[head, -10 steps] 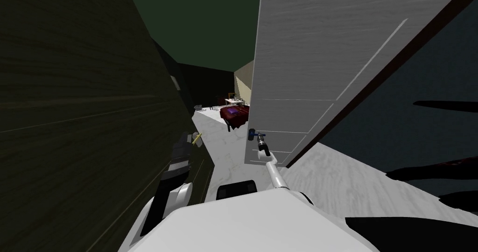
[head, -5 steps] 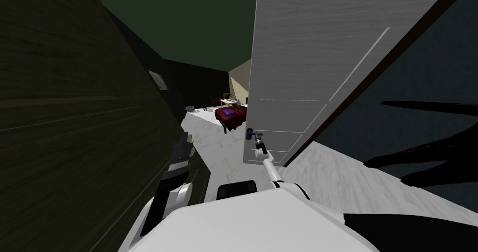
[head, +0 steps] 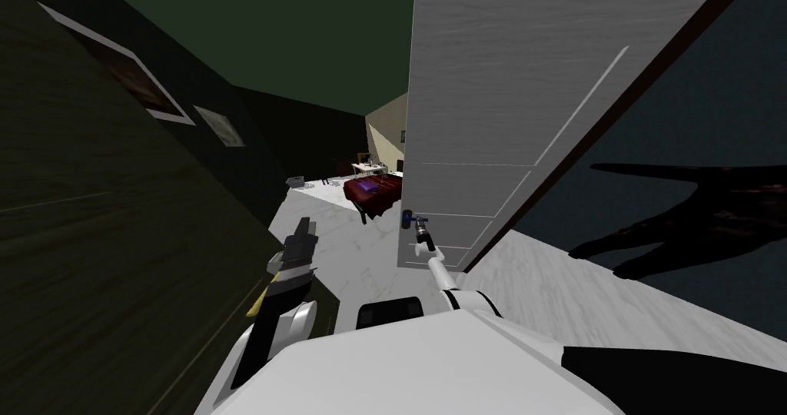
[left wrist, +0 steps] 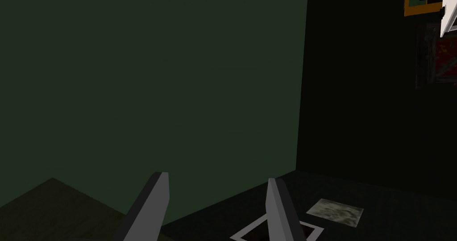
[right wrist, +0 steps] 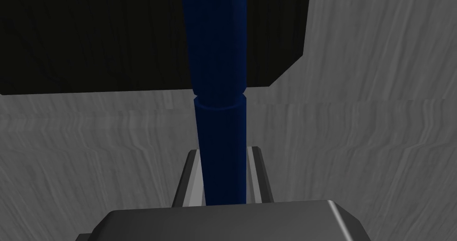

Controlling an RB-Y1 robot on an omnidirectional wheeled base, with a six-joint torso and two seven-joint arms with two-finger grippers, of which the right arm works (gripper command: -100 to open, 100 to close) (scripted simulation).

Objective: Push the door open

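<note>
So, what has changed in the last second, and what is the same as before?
Mostly my own view turned: the dark wall slid left, two picture frames on it came into sight, and more pale floor shows beside the door. The left pincer now stands clear of that wall. Unchanged: right pincer shut on the blue handle, left pincer open.

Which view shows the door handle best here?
The right wrist view: the blue handle is large and close, the right gripper shut on its sides. The head view shows it small at the door's edge. The left wrist view looks along the open left gripper, elsewhere.
</note>
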